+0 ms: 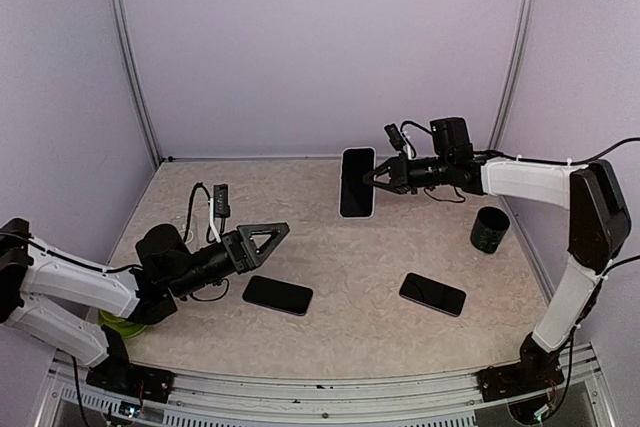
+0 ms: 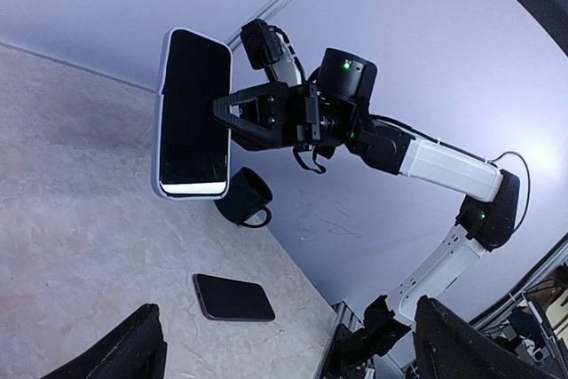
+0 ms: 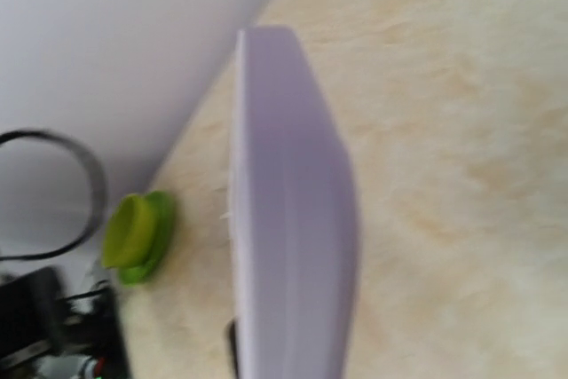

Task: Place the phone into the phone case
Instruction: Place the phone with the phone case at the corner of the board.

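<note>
My right gripper (image 1: 373,179) is shut on the long edge of a lilac-white phone case (image 1: 357,183) and holds it upright above the far middle of the table. The case's inner face looks black and glossy; I cannot tell whether a phone sits in it. The left wrist view shows the case (image 2: 191,113) held by the right gripper (image 2: 224,116). The right wrist view shows the case's lilac edge (image 3: 293,210), blurred. A black phone (image 1: 277,294) lies flat just in front of my left gripper (image 1: 272,237), which is open, empty and above the table. A second dark phone (image 1: 432,293) lies at the right, and it also shows in the left wrist view (image 2: 232,297).
A dark mug (image 1: 489,229) stands at the right near the wall, and it also shows in the left wrist view (image 2: 244,194). A green round object (image 1: 118,324) sits by the left arm's base, and it also shows in the right wrist view (image 3: 138,237). Walls close the table on three sides.
</note>
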Available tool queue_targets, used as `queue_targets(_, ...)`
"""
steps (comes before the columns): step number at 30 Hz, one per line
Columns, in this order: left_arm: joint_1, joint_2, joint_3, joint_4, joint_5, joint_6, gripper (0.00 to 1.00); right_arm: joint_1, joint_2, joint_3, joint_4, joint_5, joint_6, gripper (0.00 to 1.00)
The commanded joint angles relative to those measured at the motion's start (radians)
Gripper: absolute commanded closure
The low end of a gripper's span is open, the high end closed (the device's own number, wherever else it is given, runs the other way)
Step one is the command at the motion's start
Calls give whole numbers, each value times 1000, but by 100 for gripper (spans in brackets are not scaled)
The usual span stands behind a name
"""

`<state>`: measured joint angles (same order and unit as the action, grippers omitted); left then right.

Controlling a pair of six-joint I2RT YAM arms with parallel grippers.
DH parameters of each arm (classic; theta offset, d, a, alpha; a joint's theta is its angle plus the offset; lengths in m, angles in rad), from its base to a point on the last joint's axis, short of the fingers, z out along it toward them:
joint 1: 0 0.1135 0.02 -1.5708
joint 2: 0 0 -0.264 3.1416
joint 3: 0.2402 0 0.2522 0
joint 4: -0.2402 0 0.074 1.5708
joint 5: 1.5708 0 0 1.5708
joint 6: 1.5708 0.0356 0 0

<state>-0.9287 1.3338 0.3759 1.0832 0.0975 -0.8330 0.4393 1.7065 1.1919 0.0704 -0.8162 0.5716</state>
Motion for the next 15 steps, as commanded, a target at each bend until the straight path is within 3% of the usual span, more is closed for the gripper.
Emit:
queue_targets(1, 5, -98, -36, -152, -65, 67, 5, -38, 94, 147, -223, 55, -120, 100)
queue_targets(4, 4, -163, -55, -215, -94, 70, 1, -65, 154, 232, -286, 76, -145, 100)
queue_targets(15, 4, -350, -116, -376, -208, 81, 1, -170, 396, 513, -493, 35, -254, 100)
